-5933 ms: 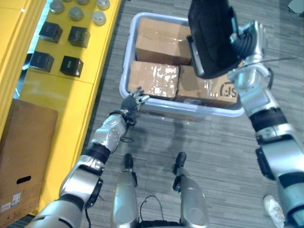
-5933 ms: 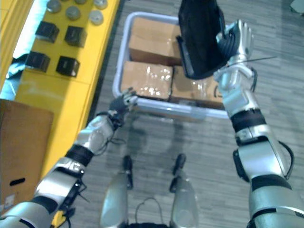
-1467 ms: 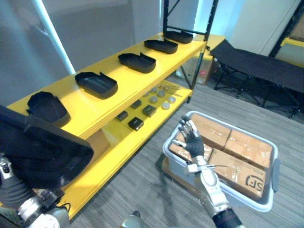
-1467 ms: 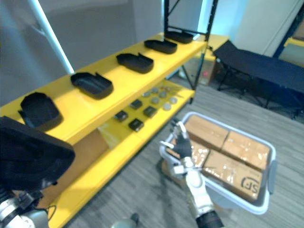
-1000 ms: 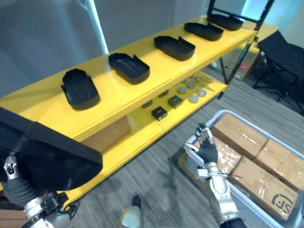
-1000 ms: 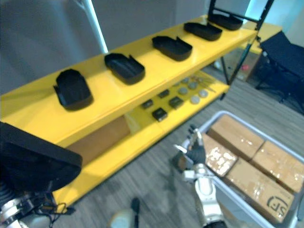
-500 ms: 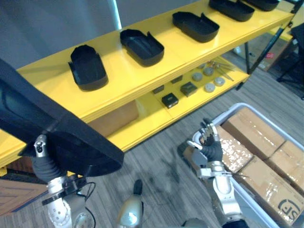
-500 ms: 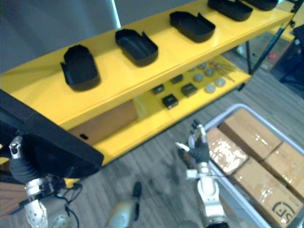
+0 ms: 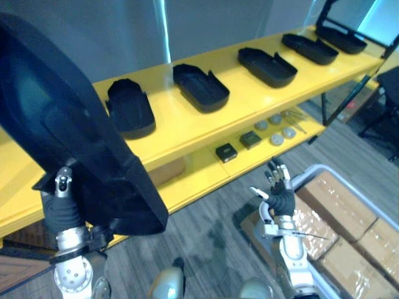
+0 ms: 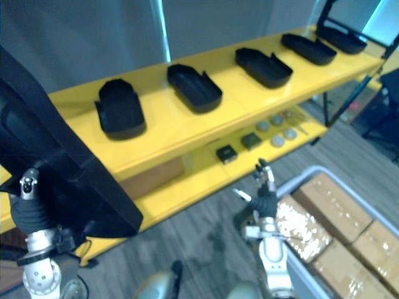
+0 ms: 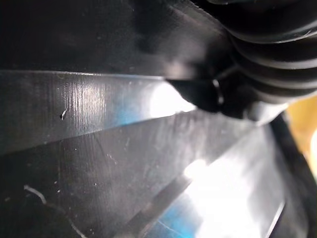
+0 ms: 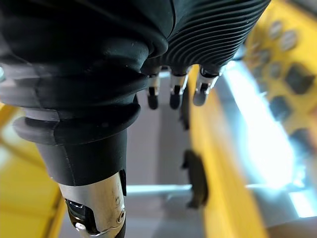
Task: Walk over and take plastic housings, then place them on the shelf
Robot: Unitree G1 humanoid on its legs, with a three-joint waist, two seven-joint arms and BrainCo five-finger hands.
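Note:
A large black plastic housing [image 9: 68,131] stands tilted high at the left, its glossy surface [image 11: 99,148] close in the left wrist view. My left hand [image 9: 61,212] holds it up from its lower edge. The yellow shelf [image 9: 187,124] runs behind it, and its top level carries several black housings in a row, the nearest [image 9: 129,112] just right of the held one. My right hand [image 9: 279,193] hangs open over the floor, fingers [image 12: 173,96] straight and holding nothing.
The lower shelf level holds small black boxes [image 9: 225,152] and round grey parts [image 9: 280,132], with a cardboard box [image 9: 165,169] tucked under the top level. A pale bin [image 9: 315,169] of cardboard boxes [image 9: 349,224] stands on the floor at the right.
The view has swung toward the shelf, which now lies closer and more level. The held housing has risen and tilted up at the left. My right hand has opened.

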